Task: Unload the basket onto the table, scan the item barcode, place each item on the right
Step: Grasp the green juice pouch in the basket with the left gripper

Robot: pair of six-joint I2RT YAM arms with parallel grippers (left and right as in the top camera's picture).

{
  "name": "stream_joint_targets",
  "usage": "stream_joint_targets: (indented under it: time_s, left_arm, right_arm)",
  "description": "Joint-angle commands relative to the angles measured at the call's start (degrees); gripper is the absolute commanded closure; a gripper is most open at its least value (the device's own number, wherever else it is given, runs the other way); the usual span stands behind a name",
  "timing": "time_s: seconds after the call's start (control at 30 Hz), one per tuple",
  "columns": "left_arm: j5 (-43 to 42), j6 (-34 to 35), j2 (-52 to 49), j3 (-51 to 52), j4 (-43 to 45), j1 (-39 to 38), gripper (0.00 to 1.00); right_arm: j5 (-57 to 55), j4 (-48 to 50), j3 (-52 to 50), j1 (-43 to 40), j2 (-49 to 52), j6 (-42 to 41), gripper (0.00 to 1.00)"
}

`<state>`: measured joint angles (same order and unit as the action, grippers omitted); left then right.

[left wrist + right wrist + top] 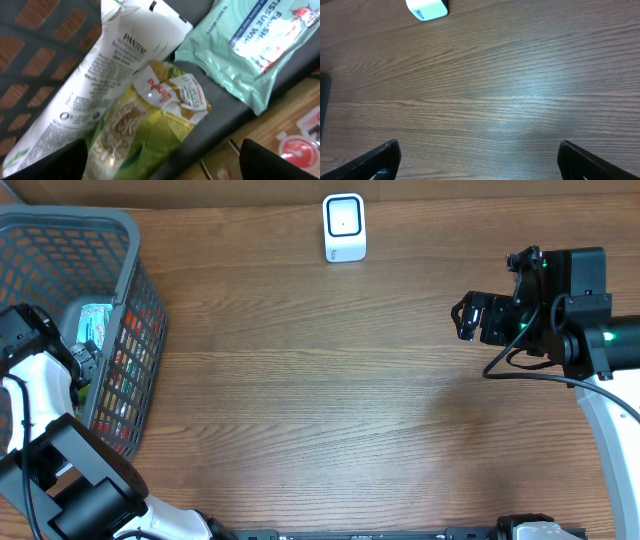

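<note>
Left gripper [162, 162] agape over yellow snack packet [150, 120] in basket [70, 218]; right gripper [480, 157] agape above table [495, 90]

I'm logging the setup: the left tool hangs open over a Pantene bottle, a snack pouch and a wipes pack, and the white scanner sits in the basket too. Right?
Not quite. The white scanner stands on the table, outside the basket, near the far edge; the overhead view shows it. The rest holds.

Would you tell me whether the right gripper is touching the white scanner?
Apart. The overhead view shows bare table between the right gripper and the white scanner.
</note>
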<state>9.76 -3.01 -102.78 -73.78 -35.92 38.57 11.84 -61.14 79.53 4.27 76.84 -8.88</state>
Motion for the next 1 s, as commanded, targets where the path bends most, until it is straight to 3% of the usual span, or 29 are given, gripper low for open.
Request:
stream_joint_targets:
  time_s: [0.0,0.37,0.47,0.57,0.7,0.73,0.97]
  left_arm:
    - [0.96,-4.90,-0.24,2.54,2.32,0.48,0.12]
    - [-0.68,-5.55,-5.86,4.28,3.30,0.46,0.19]
    - [-1.73,-5.55,-7.67,4.28,1.62,0.46,0.29]
    - [-1.90,-5.55,-8.41,4.28,1.01,0.46,0.48]
    - [-1.88,-4.31,-8.39,4.20,0.96,0.31,0.90]
    - [-1.88,-3.17,-8.39,4.11,0.83,0.31,0.96]
    - [-1.95,3.80,-7.56,-2.21,-4.87,0.09,0.96]
  right_arm:
    - [0.46,0.13,1.18,0.44,-0.20,0.42,0.00]
    - [0.46,0.11,1.16,0.44,-0.20,0.42,0.00]
    - [0.46,0.11,1.16,0.44,-0.20,0.42,0.00]
    - [0.46,0.11,1.16,0.44,-0.20,0.42,0.00]
    - [0.46,0.13,1.16,0.44,-0.20,0.42,0.00]
    - [0.46,0.15,1.16,0.44,-0.20,0.42,0.00]
    - [0.44,0.17,1.16,0.44,-0.20,0.42,0.00]
